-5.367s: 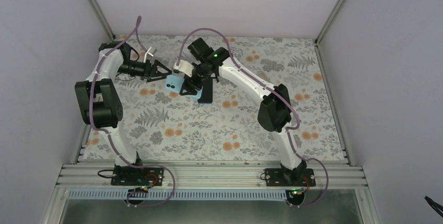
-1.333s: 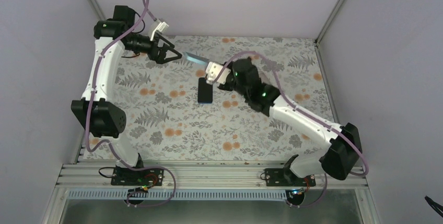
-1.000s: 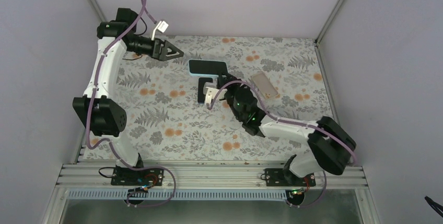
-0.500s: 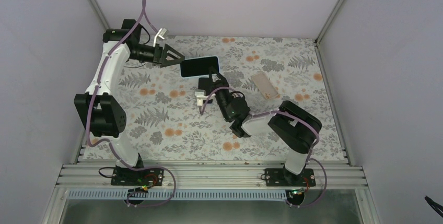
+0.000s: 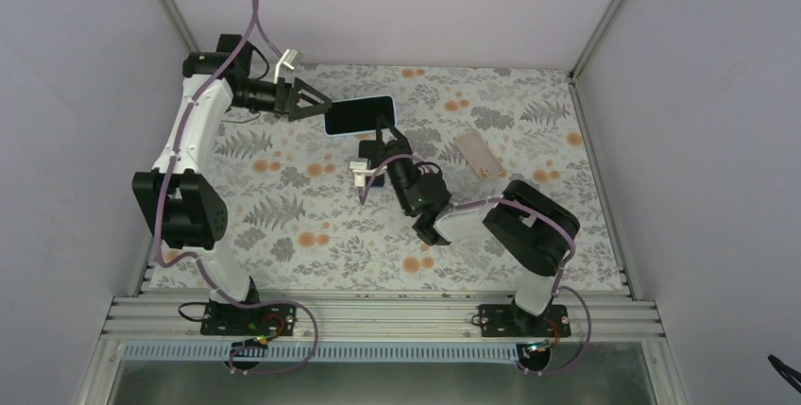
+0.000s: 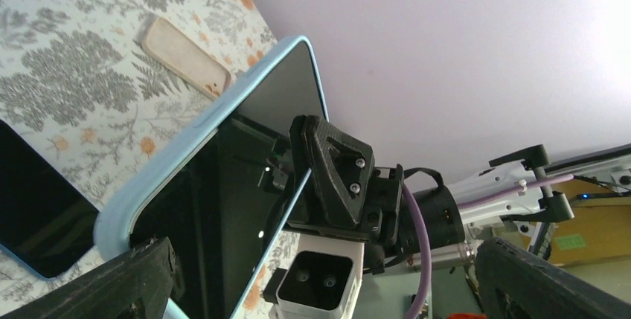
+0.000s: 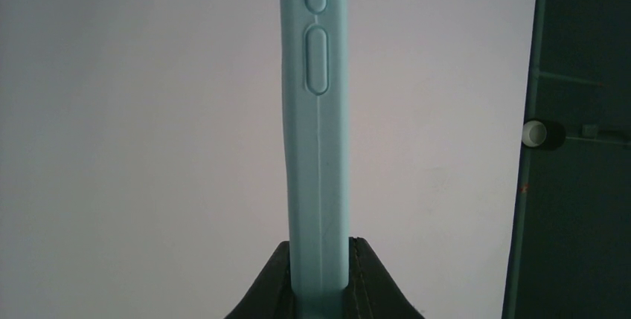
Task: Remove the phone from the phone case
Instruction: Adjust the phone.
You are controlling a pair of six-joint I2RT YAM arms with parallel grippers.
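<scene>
1. Two fingers of the right gripper pinch the phone's pale blue edge and hold it off the table.
2. Left gripper is spread wide, with the phone's end just past one fingertip.
3. Phone case lies flat, well apart from both grippers, with open table around it.
4. A second phone lies below the right gripper.

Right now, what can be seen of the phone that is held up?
The phone is a slim rectangle with a glossy black screen and a pale light-blue rim; two oblong side buttons show on it. It is held in the air, tilted, screen facing up. The right gripper is shut on its edge. The left gripper stands open at its short end; contact there cannot be told.
</scene>
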